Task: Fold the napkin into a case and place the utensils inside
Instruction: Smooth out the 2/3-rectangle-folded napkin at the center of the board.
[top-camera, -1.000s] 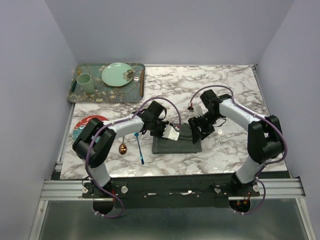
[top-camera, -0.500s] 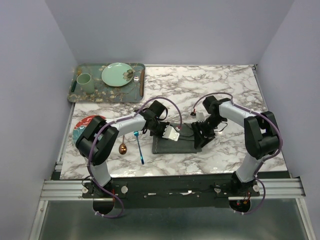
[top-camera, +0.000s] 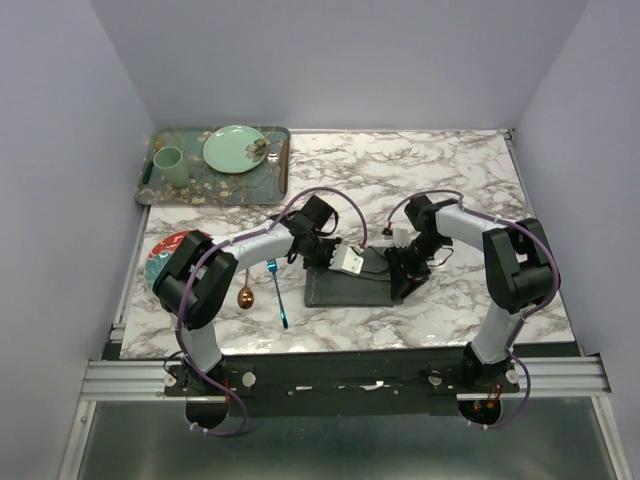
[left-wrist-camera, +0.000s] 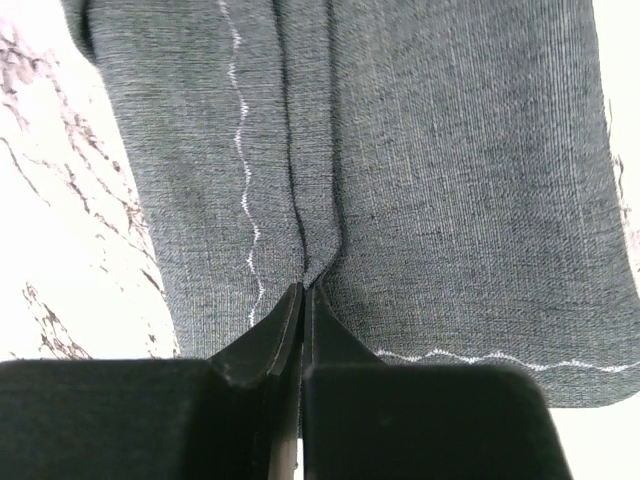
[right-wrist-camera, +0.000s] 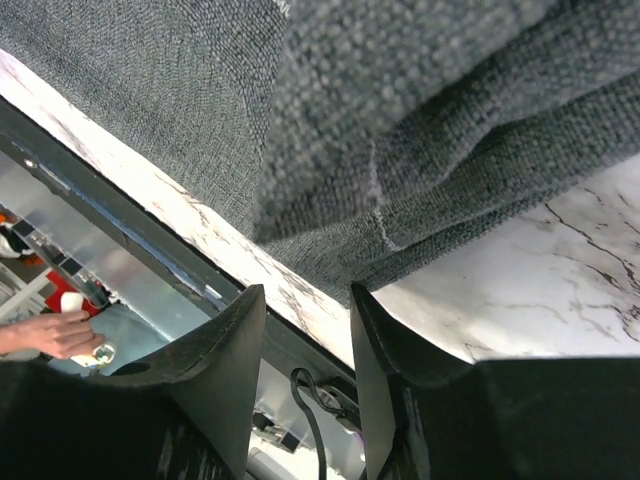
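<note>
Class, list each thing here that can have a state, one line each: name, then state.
napkin: folded, flat on table, a ridge pinched up
left gripper: shut on napkin
right gripper: open at napkin's edge
fork: lying on table, outside napkin
spoon: lying on table, outside napkin
cup: upright on tray

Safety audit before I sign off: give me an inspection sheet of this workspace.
Surface: marble table.
Job's things: napkin folded, centre; blue fork and copper spoon left of it, outside.
Clutter: tray with cup, green plate, brown-handled utensil; patterned plate at left edge.
Grippers: left gripper shut on a napkin ridge; right gripper open at napkin's edge.
Cables: purple cables, one raised loop behind each gripper.
Surroundings: lilac walls; person's hand beyond the table edge.
</note>
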